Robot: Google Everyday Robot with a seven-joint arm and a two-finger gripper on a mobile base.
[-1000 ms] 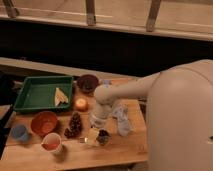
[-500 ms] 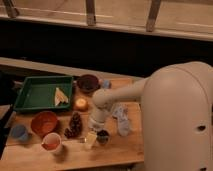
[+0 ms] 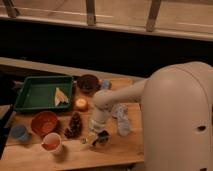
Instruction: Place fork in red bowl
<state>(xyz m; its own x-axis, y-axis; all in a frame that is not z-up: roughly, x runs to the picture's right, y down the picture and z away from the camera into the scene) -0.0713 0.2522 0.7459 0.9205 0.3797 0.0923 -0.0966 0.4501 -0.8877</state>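
Observation:
The red bowl point(image 3: 44, 122) sits at the front left of the wooden table point(image 3: 125, 150), empty as far as I can see. My gripper point(image 3: 98, 137) is low over the table front, to the right of the pine cone point(image 3: 75, 125) and well right of the red bowl. It hangs over a small cluster of items, one pale yellowish point(image 3: 87, 140). I cannot make out the fork; it may be hidden under the gripper. My white arm point(image 3: 120, 95) reaches in from the right.
A green tray point(image 3: 35, 92) with a yellow item stands at the back left. A maroon bowl point(image 3: 88, 82), a small orange object point(image 3: 81, 104), a white cup with red inside point(image 3: 52, 143), a blue cup point(image 3: 20, 132) and a crumpled pale wrapper point(image 3: 121, 119) lie around.
My gripper has moved down a little, still to the right of the pine cone. The bowls and cups have not moved.

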